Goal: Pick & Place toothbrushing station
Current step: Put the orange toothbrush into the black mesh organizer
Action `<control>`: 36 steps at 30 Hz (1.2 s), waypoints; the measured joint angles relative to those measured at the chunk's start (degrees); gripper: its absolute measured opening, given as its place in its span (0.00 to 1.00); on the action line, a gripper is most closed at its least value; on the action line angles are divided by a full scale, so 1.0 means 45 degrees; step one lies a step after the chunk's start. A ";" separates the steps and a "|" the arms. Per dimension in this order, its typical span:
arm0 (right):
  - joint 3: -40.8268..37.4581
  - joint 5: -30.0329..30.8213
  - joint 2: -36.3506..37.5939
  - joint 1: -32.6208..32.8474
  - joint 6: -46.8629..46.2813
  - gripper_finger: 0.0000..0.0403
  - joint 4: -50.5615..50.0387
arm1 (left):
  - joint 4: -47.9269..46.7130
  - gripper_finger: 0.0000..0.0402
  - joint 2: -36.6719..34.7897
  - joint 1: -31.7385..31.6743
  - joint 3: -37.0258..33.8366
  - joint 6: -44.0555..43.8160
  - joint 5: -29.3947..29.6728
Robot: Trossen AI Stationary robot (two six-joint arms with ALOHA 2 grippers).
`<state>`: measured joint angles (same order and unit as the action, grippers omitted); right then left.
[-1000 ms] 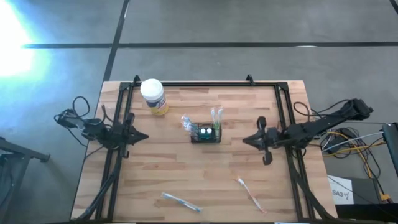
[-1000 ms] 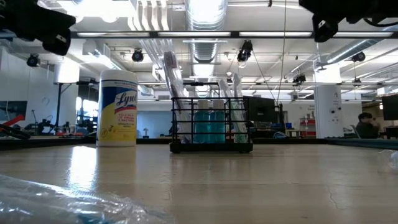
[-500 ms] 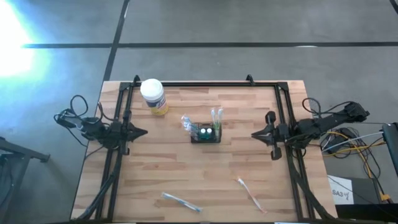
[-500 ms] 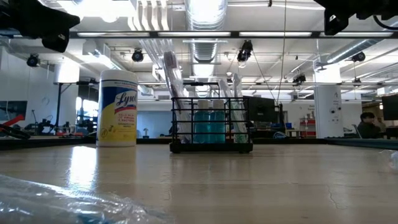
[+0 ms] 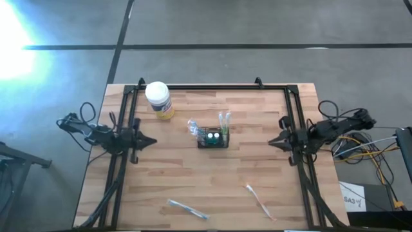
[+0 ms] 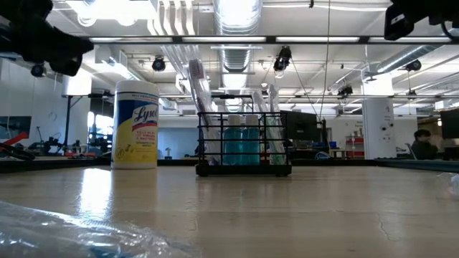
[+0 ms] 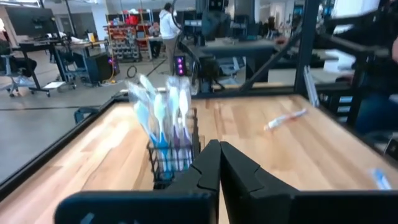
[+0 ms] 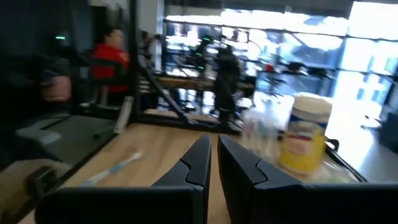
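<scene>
The toothbrushing station [image 5: 213, 138], a small black wire holder, stands on its base near the middle of the wooden table [image 5: 193, 174]. Wrapped toothbrushes and blue bottles stick up out of it [image 6: 244, 140] [image 7: 166, 146]. My left gripper [image 5: 150, 141] hovers shut at the table's left side, pointing level toward the station [image 7: 219, 163]. My right gripper [image 5: 273, 142] hovers shut at the table's right side, also pointing toward it [image 8: 214, 157]. Neither holds anything.
A yellow jar with a white lid [image 5: 158, 99] stands at the far left, behind the station. Two wrapped toothbrushes lie near the front edge, one left of centre [image 5: 187, 209] and one right of centre [image 5: 260, 200]. A black frame [image 5: 212, 86] borders the table.
My right gripper has drawn back from the station toward the table's right edge, staying level and shut. The station and the other things have not moved.
</scene>
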<state>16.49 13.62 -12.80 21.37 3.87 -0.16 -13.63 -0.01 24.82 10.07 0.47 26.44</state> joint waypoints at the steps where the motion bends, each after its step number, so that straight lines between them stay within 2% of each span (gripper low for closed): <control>1: -0.0084 -0.0329 0.0157 0.0000 0.0138 0.07 0.0000 | 0.0002 0.02 0.0000 0.0002 -0.0114 0.0079 0.0001; 5: -0.0416 -0.0688 0.0654 0.0000 0.0339 0.07 0.0115 | 0.0025 0.03 0.0000 0.0002 -0.0433 0.0311 0.0005; 10: -0.0513 0.0659 0.0307 0.0000 -0.1975 0.07 0.0097 | 0.0075 0.02 0.0000 0.0001 -0.0389 0.0108 0.0131; 14: -0.0423 0.0662 -0.1087 0.0230 -0.3064 0.07 0.0119 | 0.0108 0.02 0.0000 0.0002 -0.0254 -0.0127 0.0144; 19: 0.0385 0.0655 -0.3739 0.0648 -0.4901 0.07 -0.0214 | 0.0087 0.05 0.0000 0.0004 -0.0160 -0.0369 0.0141; 25: 0.3145 0.0535 -0.7492 0.1693 -0.6447 0.07 -0.2698 | 0.0074 0.06 0.0000 0.0000 -0.0146 -0.0398 0.0141; 33: 0.8158 0.0448 -1.2341 0.3030 -1.0433 0.07 -0.8849 | 0.0069 0.06 0.0000 0.0004 -0.0151 -0.0345 0.0139; 36: 0.9761 -0.0084 -1.3896 0.3216 -1.2374 0.07 -1.0865 | 0.0069 0.06 0.0000 0.0000 -0.0151 -0.0330 0.0136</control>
<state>60.41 13.24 -75.33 35.84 -51.82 -49.06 -13.32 -0.01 24.82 9.39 -1.02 27.05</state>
